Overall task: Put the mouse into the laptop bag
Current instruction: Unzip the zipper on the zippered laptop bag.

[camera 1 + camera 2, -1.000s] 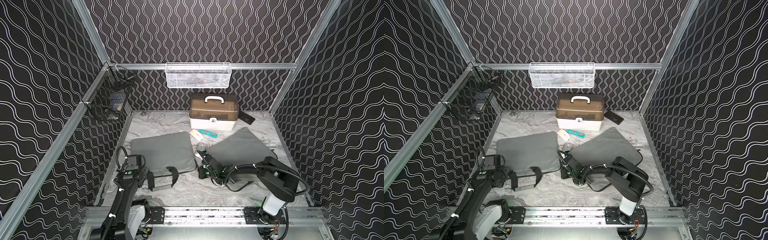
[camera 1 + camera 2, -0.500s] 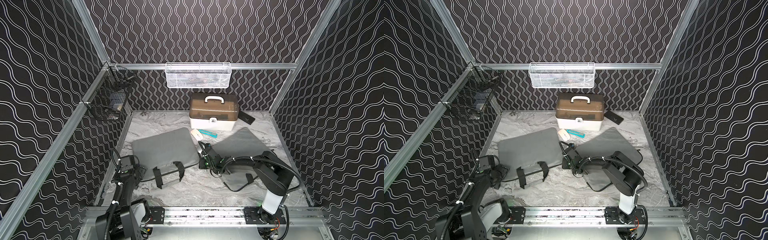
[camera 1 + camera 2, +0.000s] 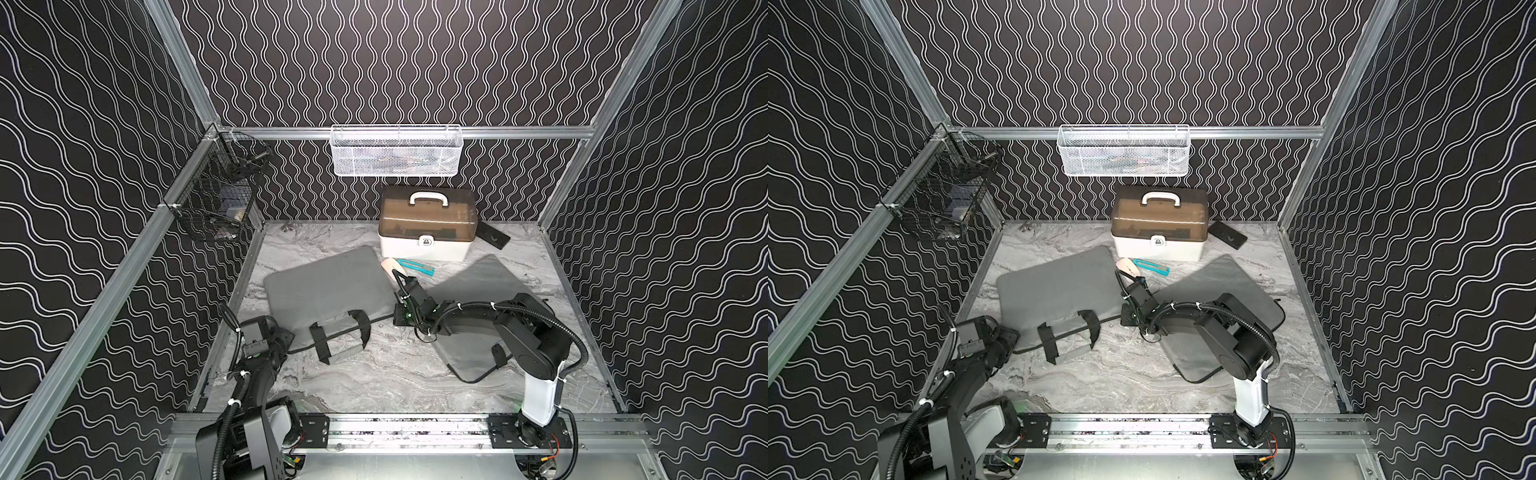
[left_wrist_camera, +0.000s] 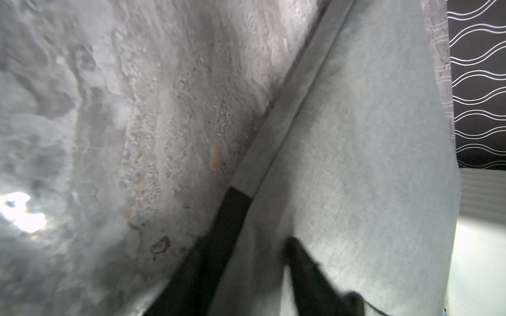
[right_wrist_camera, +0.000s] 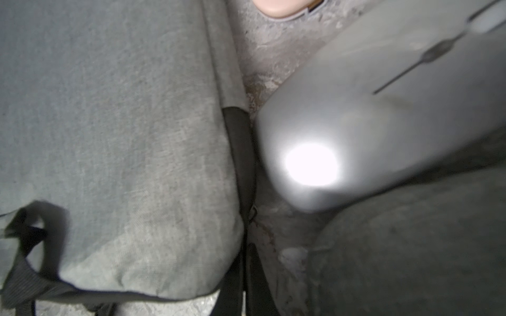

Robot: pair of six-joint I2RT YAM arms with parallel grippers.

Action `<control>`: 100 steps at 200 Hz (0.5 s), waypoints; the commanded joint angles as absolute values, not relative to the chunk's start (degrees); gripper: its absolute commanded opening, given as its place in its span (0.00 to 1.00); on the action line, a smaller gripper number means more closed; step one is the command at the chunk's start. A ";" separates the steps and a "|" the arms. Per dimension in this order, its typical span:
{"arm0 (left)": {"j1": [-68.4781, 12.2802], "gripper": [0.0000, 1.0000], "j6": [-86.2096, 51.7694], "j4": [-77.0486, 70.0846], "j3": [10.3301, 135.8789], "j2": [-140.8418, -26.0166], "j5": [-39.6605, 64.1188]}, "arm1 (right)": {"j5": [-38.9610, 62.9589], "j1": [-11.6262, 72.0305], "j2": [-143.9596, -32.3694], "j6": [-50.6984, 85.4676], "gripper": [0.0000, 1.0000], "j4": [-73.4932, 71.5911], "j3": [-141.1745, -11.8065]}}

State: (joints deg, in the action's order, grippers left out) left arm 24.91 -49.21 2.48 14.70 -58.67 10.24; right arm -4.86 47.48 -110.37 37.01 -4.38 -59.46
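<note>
The right gripper (image 3: 406, 286) reaches low over the grey-veined marble tabletop (image 3: 374, 382) into the gap between two bags. One is the left laptop bag (image 3: 328, 286), a flat grey fabric sleeve with black handle straps (image 3: 340, 340) at its near edge. The other is the second laptop bag (image 3: 490, 286), a matching grey sleeve lying partly under the right arm. The right gripper's fingers are pressed together, and the pictures do not show whether anything is pinched between them. The silver-grey computer mouse (image 5: 383, 109) lies in that gap, outside both bags and just beside the left laptop bag's black-trimmed side edge. It is close in front of the right wrist camera, blurred, with a bright glare spot on its shell. The top views hide it behind the gripper. A pale pink computer mouse (image 3: 388, 264) sits farther back on the tabletop, next to a teal pen-like tool (image 3: 415, 268) and near the white plastic case with a brown translucent lid (image 3: 426, 226). The left gripper (image 3: 284, 336) is down at the near left corner of the left laptop bag. Its wrist view shows grey fabric, a seam and black trim, along with the tabletop and the patterned wall, and its fingers are partly apart.
</note>
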 commanded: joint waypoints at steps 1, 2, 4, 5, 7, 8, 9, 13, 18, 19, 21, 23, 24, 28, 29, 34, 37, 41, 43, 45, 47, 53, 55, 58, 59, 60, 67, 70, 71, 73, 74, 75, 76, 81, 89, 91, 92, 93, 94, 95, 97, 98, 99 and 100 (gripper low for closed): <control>24.84 0.00 -50.86 4.12 14.97 -60.13 13.21 | -0.09 49.13 -111.02 37.02 0.00 0.75 -58.42; 24.86 0.00 -50.79 4.30 15.00 -60.21 13.02 | -0.09 49.22 -110.97 37.06 0.00 0.77 -58.39; 24.80 0.00 -50.80 4.66 15.13 -60.32 12.70 | -0.04 49.33 -110.89 37.13 0.00 0.87 -58.32; 24.79 0.00 -50.84 4.83 15.17 -60.39 12.50 | -0.02 49.41 -110.86 37.20 0.00 0.88 -58.25; 24.81 0.00 -50.83 5.19 15.26 -60.45 12.22 | -0.05 49.51 -110.77 37.29 0.00 1.01 -58.16; 24.80 0.00 -50.86 5.36 15.32 -60.50 12.00 | -0.02 49.58 -110.71 37.32 0.00 1.08 -58.13; 24.79 0.00 -50.87 5.54 15.35 -60.53 11.84 | -0.01 49.66 -110.73 37.34 0.00 1.11 -58.02; 24.79 0.00 -50.90 6.14 15.46 -60.55 11.09 | -0.01 49.88 -110.48 37.68 0.00 1.48 -57.90; 24.83 0.00 -51.04 7.11 15.64 -60.44 10.08 | 0.07 50.36 -110.12 38.22 0.00 1.83 -57.63; 24.85 0.00 -51.05 7.20 15.64 -60.36 9.87 | 0.12 50.45 -110.04 38.31 0.00 1.88 -57.56; 24.80 0.00 -51.19 7.56 15.64 -60.31 9.54 | 0.21 50.67 -109.93 38.45 0.00 1.99 -57.37; 24.79 0.00 -51.27 7.80 15.64 -60.17 9.15 | 0.36 50.83 -109.77 38.73 0.00 2.08 -57.21; 24.79 0.00 -51.26 7.94 15.64 -60.10 8.97 | 0.44 50.95 -109.68 38.83 0.00 2.18 -57.17; 24.79 0.00 -51.41 8.39 15.50 -59.60 8.22 | 0.87 51.38 -109.39 39.32 0.00 2.30 -56.93; 24.83 0.00 -51.46 8.59 15.48 -59.51 8.11 | 0.96 51.44 -109.32 39.44 0.00 2.34 -56.90; 24.85 0.00 -51.79 9.20 15.32 -58.82 7.28 | 1.69 52.02 -108.99 39.97 0.00 2.16 -56.49; 24.85 0.00 -51.88 9.61 15.30 -58.38 6.91 | 2.11 52.27 -108.85 40.28 0.00 1.93 -56.30; 24.83 0.00 -52.12 10.14 15.26 -57.74 6.46 | 2.61 52.68 -108.73 40.61 0.00 1.76 -56.13; 24.80 0.00 -52.18 10.34 15.22 -57.44 6.32 | 2.81 52.90 -108.72 40.74 0.00 1.76 -56.09; 24.79 0.00 -52.36 10.58 15.16 -57.12 6.08 | 2.90 53.12 -108.77 40.81 0.00 1.74 -56.14; 24.79 0.00 -52.49 10.86 15.13 -56.82 5.94 | 3.16 53.19 -108.82 40.86 0.00 1.91 -56.27; 24.79 0.00 -52.86 11.95 15.16 -55.88 5.17 | 3.37 53.50 -109.01 41.08 0.00 2.96 -56.90; 24.85 0.00 -52.96 12.41 15.19 -55.54 4.90 | 3.32 53.47 -109.17 41.23 0.00 3.22 -57.09; 24.84 0.00 -53.11 13.07 15.27 -55.14 4.49 | 3.15 53.49 -109.30 41.39 0.00 3.60 -57.39; 24.81 0.00 -53.19 13.30 15.33 -54.99 4.35 | 3.07 53.46 -109.36 41.44 0.00 3.73 -57.48; 24.84 0.00 -53.22 13.55 15.35 -54.83 4.15 | 2.99 53.45 -109.44 41.50 0.00 3.80 -57.57; 24.83 0.00 -53.56 15.45 15.62 -53.95 3.03 | 2.55 53.45 -109.83 41.90 0.00 3.89 -57.82; 24.81 0.00 -53.77 16.40 15.75 -53.55 2.71 | 2.13 53.42 -109.97 42.00 0.00 3.88 -57.93; 24.84 0.00 -53.91 16.68 15.79 -53.36 2.58 | 1.94 53.38 -110.05 42.00 0.00 3.96 -58.01; 24.80 0.00 -54.06 17.33 15.92 -53.07 2.49 | 1.63 53.34 -110.15 42.01 0.00 4.09 -58.18; 24.84 0.00 -54.10 17.63 16.00 -52.99 2.26 | 1.52 53.30 -110.27 42.01 0.00 4.20 -58.27; 24.81 0.00 -54.16 17.78 16.09 -52.86 2.10 | 1.33 53.24 -110.33 42.01 0.00 4.30 -58.36; 24.80 0.00 -54.20 18.21 16.22 -52.71 1.84 | 1.24 53.16 -110.36 41.97 0.00 4.39 -58.45; 24.80 0.00 -54.15 20.31 16.97 -51.98 0.51 | 0.78 52.87 -110.59 41.85 0.00 4.92 -58.89; 24.81 0.00 -54.23 23.51 18.28 -51.09 -1.44 | 0.59 52.02 -110.95 41.46 0.00 4.98 -59.31; 24.79 0.00 -54.23 24.29 18.70 -50.85 -1.83 | 0.56 51.81 -110.99 41.37 0.00 4.98 -59.39; 24.79 0.00 -54.23 24.67 18.89 -50.74 -2.06 | 0.59 51.66 -111.04 41.34 0.00 4.91 -59.40; 24.79 0.00 -54.23 25.12 19.11 -50.68 -2.26 | 0.65 51.49 -111.07 41.28 0.00 4.87 -59.45; 24.79 0.00 -54.23 25.57 19.31 -50.57 -2.49 | 0.63 51.28 -111.08 41.25 0.00 4.81 -59.48; 24.79 0.00 -54.23 26.06 19.54 -50.51 -2.74 | 0.62 51.08 -111.13 41.19 0.00 4.78 -59.49; 24.79 0.00 -54.29 27.12 20.00 -50.38 -3.30 | 0.66 50.74 -111.17 41.10 0.00 4.75 -59.56; 24.83 0.00 -54.35 27.40 20.28 -50.28 -3.54 | 0.68 50.55 -111.22 41.07 0.00 4.66 -59.58; 24.85 0.00 -54.38 28.07 20.51 -50.15 -3.84 | 0.74 50.32 -111.24 41.06 0.00 4.66 -59.63; 24.82 0.00 -54.43 28.71 20.80 -50.03 -4.16 | 0.72 50.17 -111.26 41.01 0.00 4.62 -59.70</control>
